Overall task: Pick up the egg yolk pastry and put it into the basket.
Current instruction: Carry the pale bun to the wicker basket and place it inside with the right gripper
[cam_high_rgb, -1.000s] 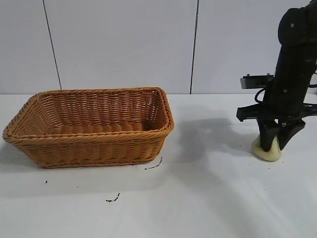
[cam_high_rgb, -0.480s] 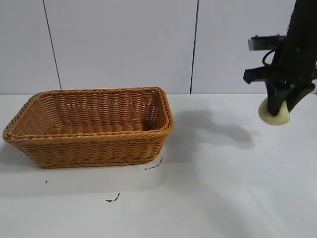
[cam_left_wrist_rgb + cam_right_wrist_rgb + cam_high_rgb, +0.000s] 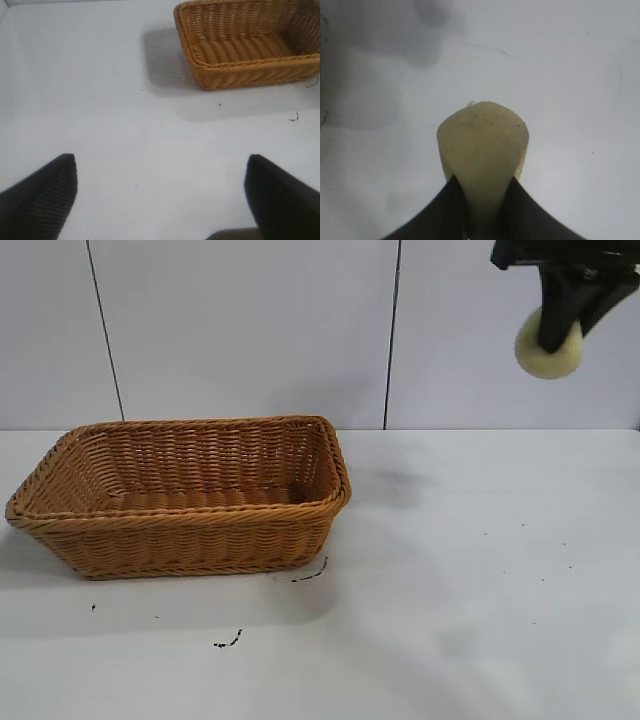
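My right gripper (image 3: 558,335) is shut on the pale yellow egg yolk pastry (image 3: 549,348) and holds it high above the table at the far right, near the top of the exterior view. In the right wrist view the pastry (image 3: 482,145) is squeezed between the two dark fingers (image 3: 445,210) above the white table. The orange-brown wicker basket (image 3: 60,515) stands at the left of the table, far from the pastry, with nothing in it. My left gripper (image 3: 160,195) is open and holds nothing; the basket (image 3: 240,75) lies ahead of it.
The white table (image 3: 450,590) has a few small dark marks (image 3: 228,643) in front of the basket. A pale panelled wall stands behind the table. The left arm is out of the exterior view.
My right gripper has lifted the pastry off the table, from the table surface to high up near the top of the view. The basket has not moved.
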Motion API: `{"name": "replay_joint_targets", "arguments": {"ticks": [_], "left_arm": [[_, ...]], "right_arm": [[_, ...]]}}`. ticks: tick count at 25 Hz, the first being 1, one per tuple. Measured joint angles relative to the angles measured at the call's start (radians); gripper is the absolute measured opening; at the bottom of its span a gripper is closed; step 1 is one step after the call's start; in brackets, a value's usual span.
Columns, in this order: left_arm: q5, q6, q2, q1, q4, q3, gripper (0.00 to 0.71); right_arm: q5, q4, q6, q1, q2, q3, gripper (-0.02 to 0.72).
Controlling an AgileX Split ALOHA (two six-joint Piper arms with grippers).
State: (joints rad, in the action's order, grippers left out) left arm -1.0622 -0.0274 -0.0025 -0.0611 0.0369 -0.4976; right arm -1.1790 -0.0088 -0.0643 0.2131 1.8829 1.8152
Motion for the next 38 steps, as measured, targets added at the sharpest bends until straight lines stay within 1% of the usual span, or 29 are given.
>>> {"name": "replay_joint_targets", "arguments": {"ticks": [2,5,9,12,13,14,19,22,24,27,30,31,33,36,38], "left_arm": [[0.000,0.000,0.000,0.000,0.000,0.000,0.693],[0.000,0.000,0.000,0.000,0.000,0.000,0.693],[0.000,0.000,0.000,0.000,0.000,0.000,0.693],[0.000,0.000,0.000,0.000,0.000,0.000,0.693],[0.000,0.000,0.000,0.000,0.000,0.000,0.693],[0.000,0.000,0.000,0.000,0.000,0.000,0.693],[0.000,0.000,0.000,0.000,0.000,0.000,0.693],[0.000,0.000,0.000,0.000,0.000,0.000,0.693],[0.000,0.000,0.000,0.000,0.000,0.000,0.693],[0.000,0.000,0.000,0.000,0.000,0.000,0.693],[0.000,0.000,0.000,0.000,0.000,0.000,0.693],[0.000,0.000,0.000,0.000,0.000,0.000,0.693],[0.000,0.000,0.000,0.000,0.000,0.000,0.693],[0.000,0.000,0.000,0.000,0.000,0.000,0.693],[0.000,0.000,0.000,0.000,0.000,0.000,0.693]], "right_arm": [[0.028,0.003,0.008,0.066,0.000,0.037,0.106],[0.095,0.003,0.034,0.163,0.000,0.056,0.106],[0.159,0.003,0.040,0.282,0.019,0.061,0.106],[0.204,0.009,0.047,0.353,0.065,0.061,0.106],[0.204,0.009,0.047,0.353,0.065,0.061,0.106],[0.247,0.009,0.052,0.395,0.111,0.061,0.106],[0.366,0.021,0.054,0.463,0.237,0.061,0.106],[0.427,0.026,0.054,0.481,0.319,0.061,0.106],[0.456,0.027,0.054,0.483,0.374,0.061,0.106],[0.476,0.025,0.054,0.483,0.424,0.061,0.123],[0.485,0.025,0.055,0.483,0.434,0.061,0.192],[0.492,0.025,0.057,0.483,0.433,0.061,0.231],[0.495,0.025,0.064,0.483,0.427,0.061,0.333],[0.474,0.023,0.070,0.483,0.413,0.061,0.578],[0.459,0.017,0.071,0.483,0.392,0.061,0.650]]}}
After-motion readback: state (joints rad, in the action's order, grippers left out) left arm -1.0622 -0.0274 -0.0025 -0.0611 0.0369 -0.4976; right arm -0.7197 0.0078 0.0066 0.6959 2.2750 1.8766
